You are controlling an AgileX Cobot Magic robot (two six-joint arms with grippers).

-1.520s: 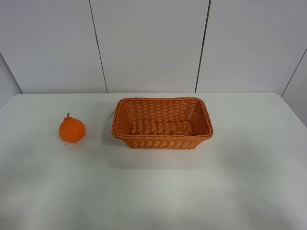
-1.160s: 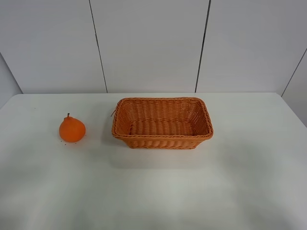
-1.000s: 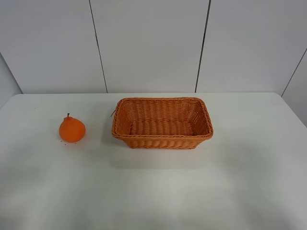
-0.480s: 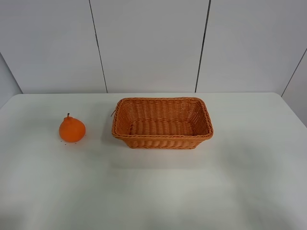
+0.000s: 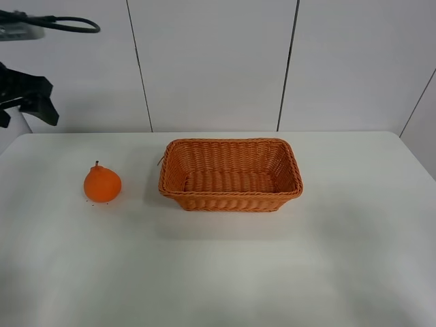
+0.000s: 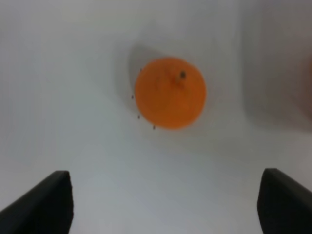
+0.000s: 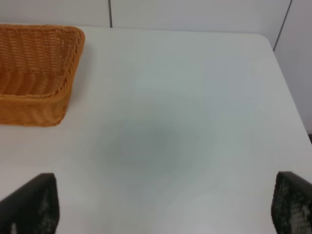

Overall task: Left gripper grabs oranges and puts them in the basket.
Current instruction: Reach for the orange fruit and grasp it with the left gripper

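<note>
The orange (image 5: 102, 184) sits on the white table (image 5: 225, 272), left of the wicker basket (image 5: 231, 196). The basket holds nothing. My left gripper (image 5: 24, 109) is a black claw with a cable, high at the far left, above and behind the orange and well apart from it. In the left wrist view the orange (image 6: 169, 92) lies below, stem up, between and beyond the two spread fingertips (image 6: 46, 202); that gripper (image 6: 163, 197) is open and empty. My right gripper (image 7: 161, 204) is open and empty over bare table, with a basket corner (image 7: 29, 109) off to one side.
White wall panels stand behind the table. The table's back edge runs just behind the basket, and its right edge (image 7: 287, 97) shows in the right wrist view. Small dark specks (image 6: 139, 117) lie on the table around the orange.
My left arm has come into the exterior view at the upper left; it was out of view before. The orange and the basket have not moved.
</note>
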